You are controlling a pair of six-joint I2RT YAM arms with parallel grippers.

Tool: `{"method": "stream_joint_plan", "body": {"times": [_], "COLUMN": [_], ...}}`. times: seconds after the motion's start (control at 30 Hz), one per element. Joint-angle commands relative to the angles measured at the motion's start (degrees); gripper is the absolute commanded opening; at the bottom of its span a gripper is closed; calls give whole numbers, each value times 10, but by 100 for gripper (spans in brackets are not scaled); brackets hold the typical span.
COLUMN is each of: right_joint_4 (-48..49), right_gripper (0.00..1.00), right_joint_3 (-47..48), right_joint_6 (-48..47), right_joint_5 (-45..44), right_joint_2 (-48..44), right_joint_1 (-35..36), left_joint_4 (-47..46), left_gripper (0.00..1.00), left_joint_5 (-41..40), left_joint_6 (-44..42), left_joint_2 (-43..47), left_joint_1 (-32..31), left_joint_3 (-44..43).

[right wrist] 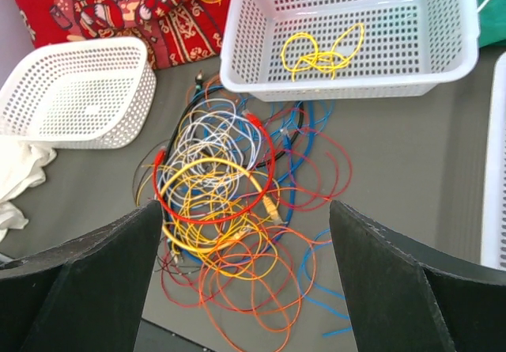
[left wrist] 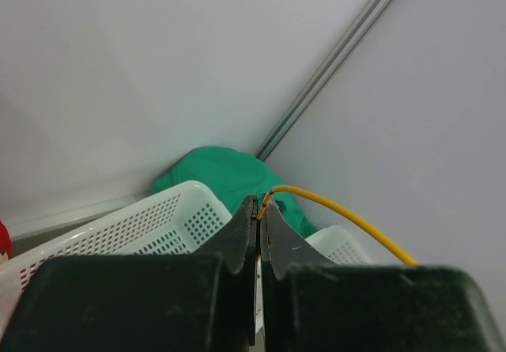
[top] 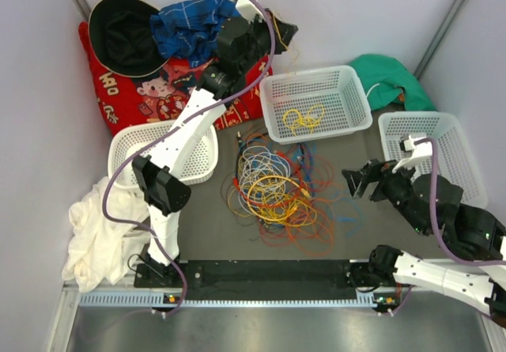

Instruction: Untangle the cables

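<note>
**Left gripper (left wrist: 258, 207) clamped on one yellow cable (left wrist: 340, 208)**
Right gripper (right wrist: 245, 213) gaped over the tangle (right wrist: 225, 202); its light, limp wires would likely lift best by an outlying loop.

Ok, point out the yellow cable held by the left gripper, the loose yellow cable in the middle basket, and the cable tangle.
Held yellow cable (left wrist: 340, 208), left wrist view, free span.
Loose yellow cable (right wrist: 320, 61), right wrist view, bunched loops.
Cable tangle (right wrist: 217, 210), right wrist view, middle.

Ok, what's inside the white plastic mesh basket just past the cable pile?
One thin yellow cable lies loosely coiled on the floor of the white plastic mesh basket. Nothing else shows; from above, none of the inside is covered.
</note>
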State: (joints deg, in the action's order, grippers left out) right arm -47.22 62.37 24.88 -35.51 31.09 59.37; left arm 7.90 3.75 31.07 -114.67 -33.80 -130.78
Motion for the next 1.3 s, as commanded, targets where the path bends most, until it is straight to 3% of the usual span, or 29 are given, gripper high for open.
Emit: {"method": "stream_joint_plan", "body": {"times": [0.0, 0.3, 0.47, 0.7, 1.03, 1.27], "right_joint_4": [19, 10, 8, -2, -3, 14], "right_gripper": [85, 85, 85, 85, 85, 85], "right_joint_3": [35, 36, 32, 34, 19, 2], "right_joint_6": [-33, -47, -48, -55, -59, -76], "right_joint_5": [-39, -69, -76, -91, -102, -104], "right_joint_2": [-9, -38, -51, -71, -84, -61], "right_joint_1": [5, 6, 6, 6, 6, 6], "left_joint_4": [-106, -198, -306, -351, -321, -229], "left_gripper": [0, 0, 0, 0, 0, 0], "left_joint_5": [16, 27, 1, -28, -27, -75], "left_joint_6": [15, 36, 50, 87, 114, 46], "left_joint_2": [-3, -4, -9, -56, -166, -249], "left_joint_1": [4, 4, 6, 7, 6, -6], "left_joint_3": [-33, -49, -33, -83, -71, -69]}}
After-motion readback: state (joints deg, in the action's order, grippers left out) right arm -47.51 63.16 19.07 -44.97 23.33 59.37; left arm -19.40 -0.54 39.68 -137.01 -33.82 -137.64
